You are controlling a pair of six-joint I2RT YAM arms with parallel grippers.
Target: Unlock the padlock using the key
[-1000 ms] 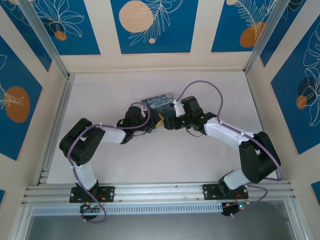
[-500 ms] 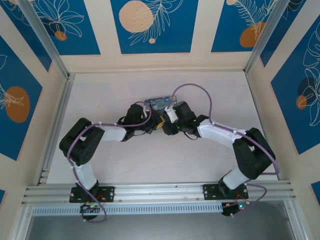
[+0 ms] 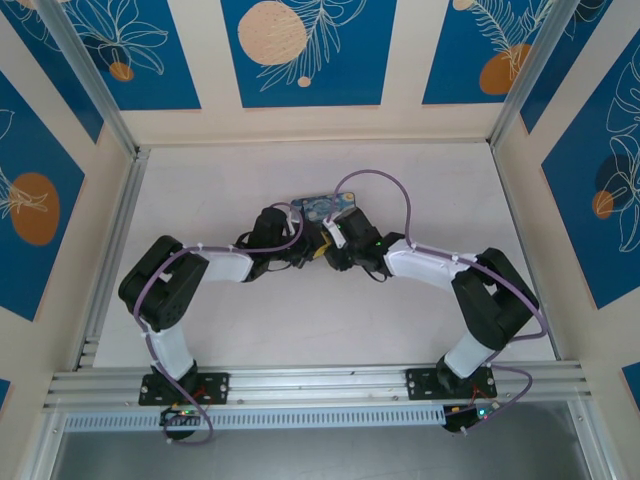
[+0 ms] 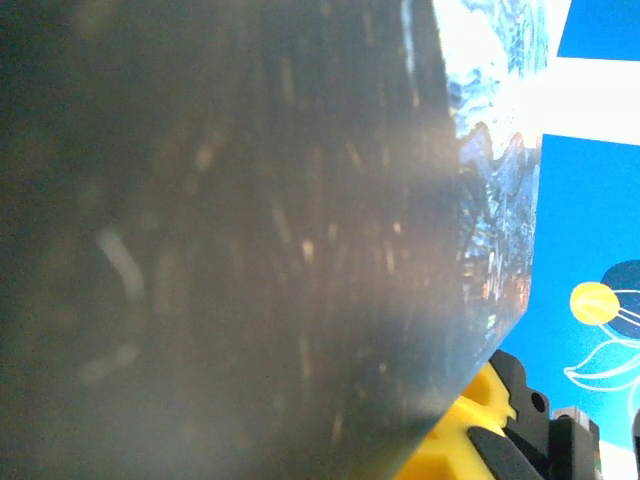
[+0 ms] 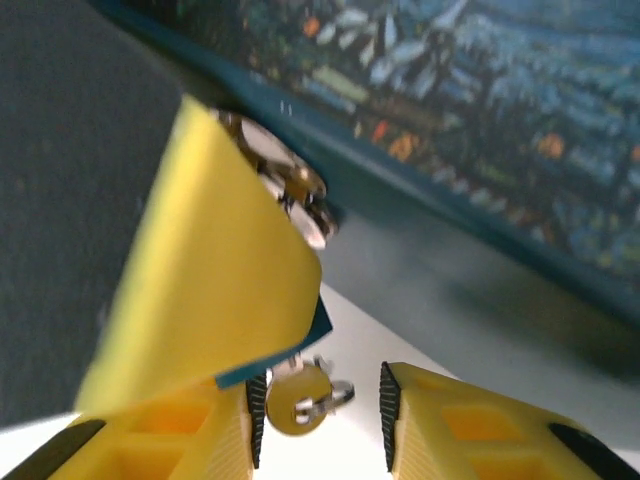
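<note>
The right end effector (image 5: 320,415) sits spread before the square blue swirl-painted box (image 5: 520,120), with a small brass-and-silver piece, probably the tiny padlock, loose between its fingers (image 5: 460,430). The teal sliver just above looks like a bit of the box's edge (image 5: 308,340). The left end effector (image 3: 303,250) crowds alongside; its grip I cannot tell. Closing off-centre could flick the padlock away.
</note>
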